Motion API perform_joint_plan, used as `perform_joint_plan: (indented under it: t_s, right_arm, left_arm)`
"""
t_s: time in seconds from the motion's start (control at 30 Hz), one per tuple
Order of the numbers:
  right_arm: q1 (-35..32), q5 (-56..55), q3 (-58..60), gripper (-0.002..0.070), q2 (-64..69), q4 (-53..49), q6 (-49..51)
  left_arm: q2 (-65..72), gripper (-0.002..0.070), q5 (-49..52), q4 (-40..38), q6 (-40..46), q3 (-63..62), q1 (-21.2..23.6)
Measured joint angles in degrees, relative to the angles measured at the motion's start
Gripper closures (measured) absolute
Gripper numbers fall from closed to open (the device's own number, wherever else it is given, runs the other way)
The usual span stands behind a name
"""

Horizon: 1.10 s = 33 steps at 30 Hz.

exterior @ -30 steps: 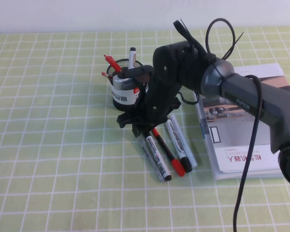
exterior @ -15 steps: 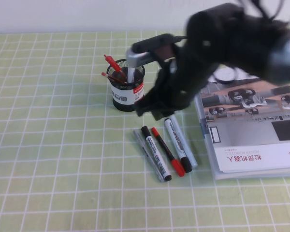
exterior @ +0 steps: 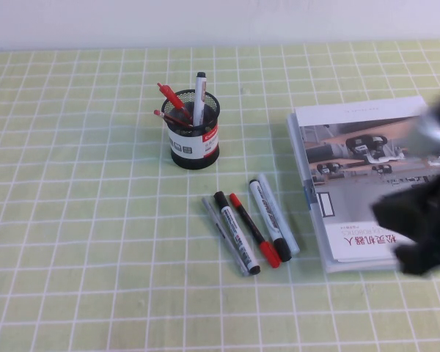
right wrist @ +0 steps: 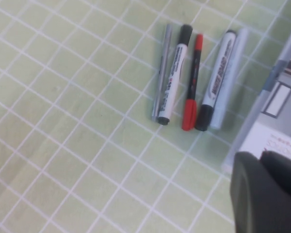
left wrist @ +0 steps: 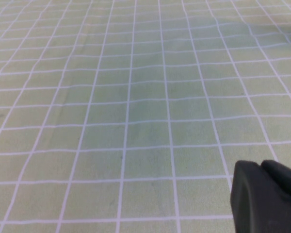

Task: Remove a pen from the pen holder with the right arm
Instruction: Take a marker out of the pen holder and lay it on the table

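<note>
The black mesh pen holder [exterior: 195,144] stands upright at the table's middle back, with two red pens [exterior: 171,103] and a silver-white pen [exterior: 199,95] sticking out of it. My right gripper [exterior: 422,224] is a dark blur at the right, over the book and far from the holder. In the right wrist view that right gripper [right wrist: 266,194] has its jaws pressed together with nothing between them. My left gripper [left wrist: 265,194] hangs over bare cloth, its jaws also together and empty.
Several pens and markers [exterior: 253,229] lie side by side in front of the holder, also seen as a row of pens [right wrist: 193,80] in the right wrist view. A book [exterior: 356,172] lies at the right. Green checked cloth [exterior: 81,220] covers the table.
My right arm has pulled away from the pen holder, moving right and nearer over the book, and its jaws have shut empty. The silver-white pen still stands in the holder.
</note>
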Motion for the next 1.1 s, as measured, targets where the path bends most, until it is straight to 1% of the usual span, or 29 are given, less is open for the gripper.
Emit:
perform_joint_plan:
  t_s: [0.1, 0.2, 0.3, 0.43, 0.57, 0.7, 0.83, 0.9, 0.97, 1.03, 1.1]
  right_arm:
    - [0.00, -2.05, 6.63, 0.0688, -9.56, -0.15, 0.22]
    - [0.00, -2.93, 12.88, 0.0688, -18.86, -0.72, 4.39]
    - [0.00, -3.07, 18.57, 0.0688, -26.34, -2.96, 9.11]
    - [0.00, -3.20, 23.80, 0.0688, -34.17, -4.60, 11.03]
    - [0.00, -5.73, 28.41, 0.0689, -38.59, -8.76, 11.26]
    - [0.00, -9.22, 31.77, 0.0689, -38.88, -12.44, 11.61]
    - [0.00, -10.84, 34.11, 0.0689, -38.88, -13.72, 12.05]
    - [-0.12, -11.85, 35.34, 0.0689, -38.93, -15.15, 13.67]
    - [-1.99, -13.11, 36.43, 0.0689, -38.93, -16.34, 15.84]
    - [-6.02, -15.13, 37.72, 0.0689, -39.19, -16.69, 16.92]
    - [-11.94, -18.70, 39.75, 0.0689, -39.84, -16.57, 17.16]
  left_arm:
    - [0.00, 0.0681, 0.00, 0.00, 0.00, 0.00, 0.00]
    - [0.00, 0.0681, 0.00, 0.00, 0.00, 0.00, 0.00]
    - [0.00, 0.0681, 0.00, 0.00, 0.00, 0.00, 0.00]
    - [0.00, 0.0681, 0.00, 0.00, 0.00, 0.00, 0.00]
    - [0.00, 0.0681, 0.00, 0.00, 0.00, 0.00, 0.00]
    - [0.00, 0.0681, 0.00, 0.00, 0.00, 0.00, 0.00]
    - [0.00, 0.0681, 0.00, 0.00, 0.00, 0.00, 0.00]
    - [0.00, 0.0681, 0.00, 0.00, 0.00, 0.00, 0.00]
    - [0.00, 0.0681, 0.00, 0.00, 0.00, 0.00, 0.00]
    - [0.00, 0.0681, 0.00, 0.00, 0.00, 0.00, 0.00]
    - [0.00, 0.0681, 0.00, 0.00, 0.00, 0.00, 0.00]
